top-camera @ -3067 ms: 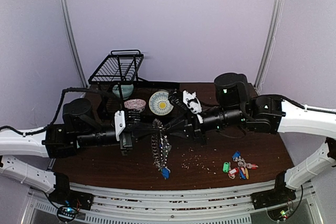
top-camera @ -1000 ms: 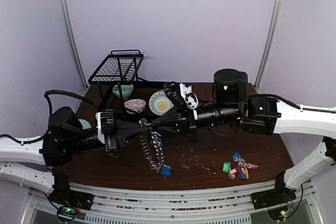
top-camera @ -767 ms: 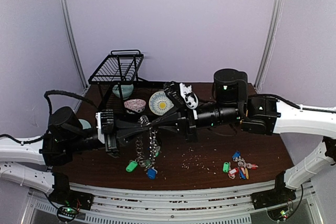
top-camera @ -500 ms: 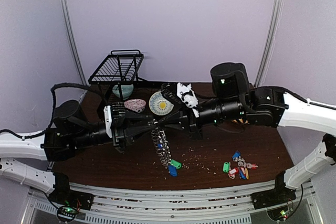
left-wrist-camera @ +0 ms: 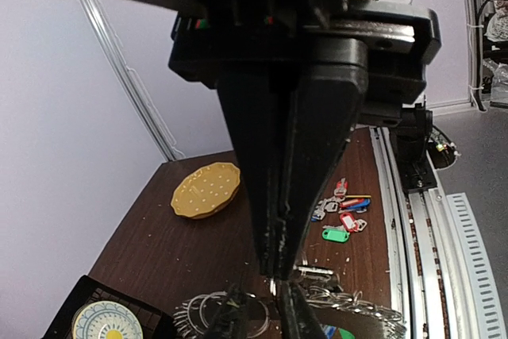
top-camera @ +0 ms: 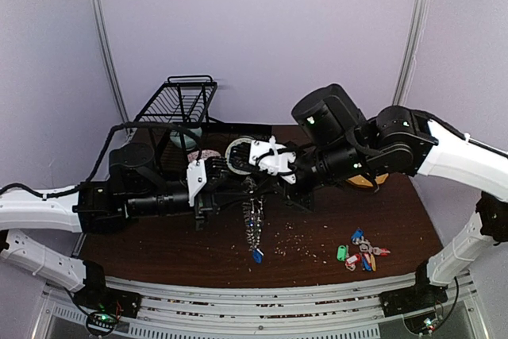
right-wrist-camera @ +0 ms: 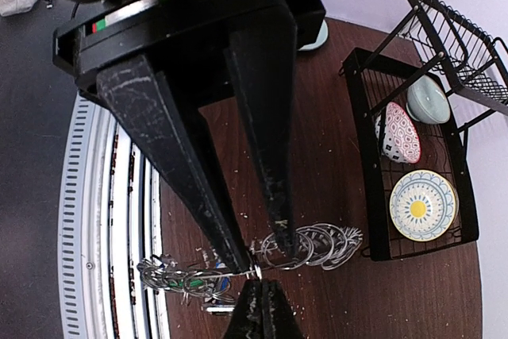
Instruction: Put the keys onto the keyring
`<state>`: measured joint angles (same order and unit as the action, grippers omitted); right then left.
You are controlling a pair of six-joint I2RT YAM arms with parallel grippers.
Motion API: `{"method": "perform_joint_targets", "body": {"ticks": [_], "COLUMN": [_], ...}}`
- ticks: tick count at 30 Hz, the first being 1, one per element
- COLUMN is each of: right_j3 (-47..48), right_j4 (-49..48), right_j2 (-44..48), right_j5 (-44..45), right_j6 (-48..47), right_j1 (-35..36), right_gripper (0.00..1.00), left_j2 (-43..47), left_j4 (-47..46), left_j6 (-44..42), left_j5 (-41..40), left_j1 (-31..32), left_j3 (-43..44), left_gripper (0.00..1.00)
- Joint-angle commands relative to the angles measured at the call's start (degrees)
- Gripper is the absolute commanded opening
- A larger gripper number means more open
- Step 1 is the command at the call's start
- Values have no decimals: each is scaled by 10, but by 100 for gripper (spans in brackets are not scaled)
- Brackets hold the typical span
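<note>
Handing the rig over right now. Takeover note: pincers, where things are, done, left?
Right pincer: shut on the keyring, which hangs above the table.
Left pincer: jaws slightly apart at the keyring's top; grip unclear.
Keys: loose bunch with coloured tags, lying on the table's near right, no pincer near.
Done: keyring lifted. Left: fetch the keys, thread them on.

Left arm (top-camera: pixel 40 213), right arm (top-camera: pixel 464 156): white shell links, black cylindrical joints; black looped cable (top-camera: pixel 111 136) on left, green lamps (top-camera: pixel 312 119) on right. Jaws: tapered black fingers (right-wrist-camera: pixel 171 148), edges scuffed pale.
</note>
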<state>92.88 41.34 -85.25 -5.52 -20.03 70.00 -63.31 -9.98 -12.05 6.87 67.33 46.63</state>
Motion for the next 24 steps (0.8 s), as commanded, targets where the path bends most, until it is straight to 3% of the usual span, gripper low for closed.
{"method": "perform_joint_targets", "body": {"ticks": [1,3,12,19,24], "right_j3": [22,24,20,6,-3], "right_j4": [7,3,-12,-36,-45], "right_j2": [4,4,5,23,28], "right_j5": [17,14,8,4,14], "right_j6": [-18,-19,-24,-23,-21], "right_j1": [10,13,17,17,17], "right_gripper": [0,0,0,0,0], "left_j2": [-5,-9,-14,-12,-9], "left_j4": [2,8,11,8,-4], "left_j6": [5,7,6,3,2], "left_j5": [1,0,0,9,24], "left_j1": [2,2,2,2,2], "left_j3": [24,27,27,24,18], "left_gripper": [13,11,19,14,19]}}
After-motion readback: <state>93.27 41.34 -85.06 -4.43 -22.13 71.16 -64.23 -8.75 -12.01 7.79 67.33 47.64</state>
